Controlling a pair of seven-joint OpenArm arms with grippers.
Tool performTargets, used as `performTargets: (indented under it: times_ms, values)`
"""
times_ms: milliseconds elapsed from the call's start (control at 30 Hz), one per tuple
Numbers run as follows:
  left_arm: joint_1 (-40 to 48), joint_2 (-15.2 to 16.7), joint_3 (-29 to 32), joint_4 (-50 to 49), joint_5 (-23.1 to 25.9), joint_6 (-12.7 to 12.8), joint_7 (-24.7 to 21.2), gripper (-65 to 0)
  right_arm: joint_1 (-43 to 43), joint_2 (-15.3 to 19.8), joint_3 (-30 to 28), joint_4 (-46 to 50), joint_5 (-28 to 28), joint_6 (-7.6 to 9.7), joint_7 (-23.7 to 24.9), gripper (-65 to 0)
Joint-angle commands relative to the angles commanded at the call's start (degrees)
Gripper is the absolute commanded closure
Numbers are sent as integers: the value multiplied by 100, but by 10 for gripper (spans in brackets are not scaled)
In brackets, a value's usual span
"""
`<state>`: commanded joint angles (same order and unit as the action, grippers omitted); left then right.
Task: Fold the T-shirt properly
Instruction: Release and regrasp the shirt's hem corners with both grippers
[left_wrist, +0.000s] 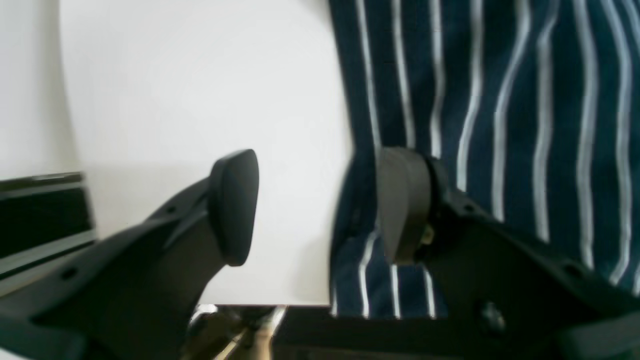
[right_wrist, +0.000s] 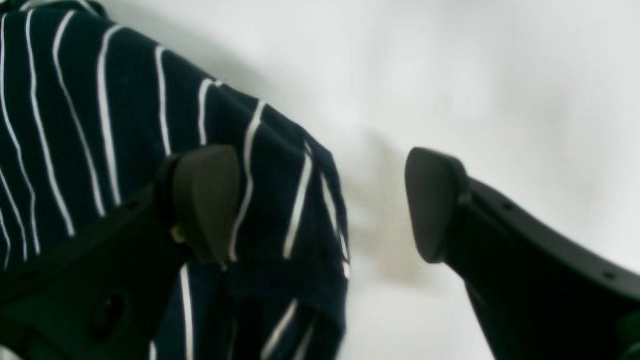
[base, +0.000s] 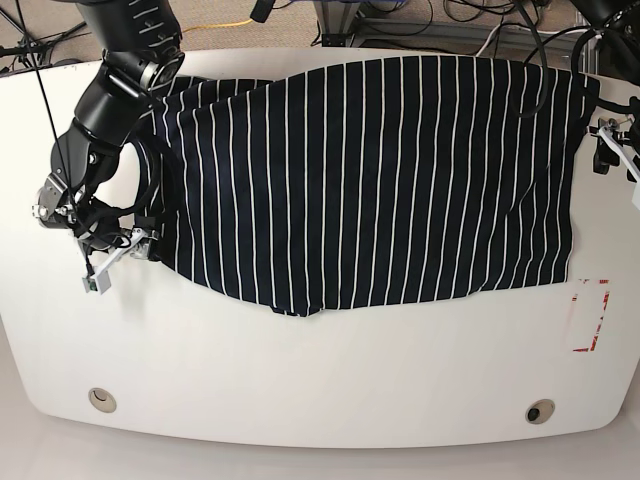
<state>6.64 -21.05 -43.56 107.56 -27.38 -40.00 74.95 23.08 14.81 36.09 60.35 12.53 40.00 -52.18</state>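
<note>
On the base view's left, the right gripper (base: 140, 245) is sitting low at the T-shirt (base: 380, 180)'s edge, jaws spread wide, one fingertip (right_wrist: 207, 200) over the striped cloth and the other over bare white table (base: 300, 380), likely straddling the hem to pinch it. The garment is lying spread flat across the table's far half. At the right, the left gripper (left_wrist: 320, 205) is likewise gaping wide astride the opposite edge, holding nothing.

Bright, even light; both wrist views soft w/ blur. Faint shadow on bench (right_wrist: 450, 75) between right pincer (right_wrist: 320, 205) tips.
</note>
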Motion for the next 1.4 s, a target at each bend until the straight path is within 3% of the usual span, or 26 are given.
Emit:
performTargets:
  times_ms: [167,233,367,467,533,633,1033,1233,1400]
  values:
    - [-519,316,-18,0,782,0,-9,-350,9,-62,0,-167,9,0,9,-493]
    - [-730,510,-18,0,1152,0,-9,-351,0,-105,0,-149,53,0,0,-458]
    - [-1231,818,-9,-281,1899,0,-79,-375,0,-158,0,-185,9,0,26,-243]
    - [-1688,1029,-9,-844,2444,0,-466,-429,0,-176,0,-167,53,0,26,-82]
    - [-1846,1064,-9,-1108,2725,0,-624,-436,0,-176,0,-158,53,0,26,-41]
    - [-2198,1081,-9,-1793,3015,0,-914,-435,0,-149,0,-158,35,0,26,-43]
    - [-2971,853,-9,-4273,3033,0,-2145,-435,0,-176,0,-114,53,0,9,-43]
    - [-3226,862,-9,-4949,3015,0,-2462,-435,0,-176,0,-18,53,0,0,-43]
    - [-3332,888,176,-5152,3015,0,-2462,-429,9,-185,0,-9,62,0,0,-43]
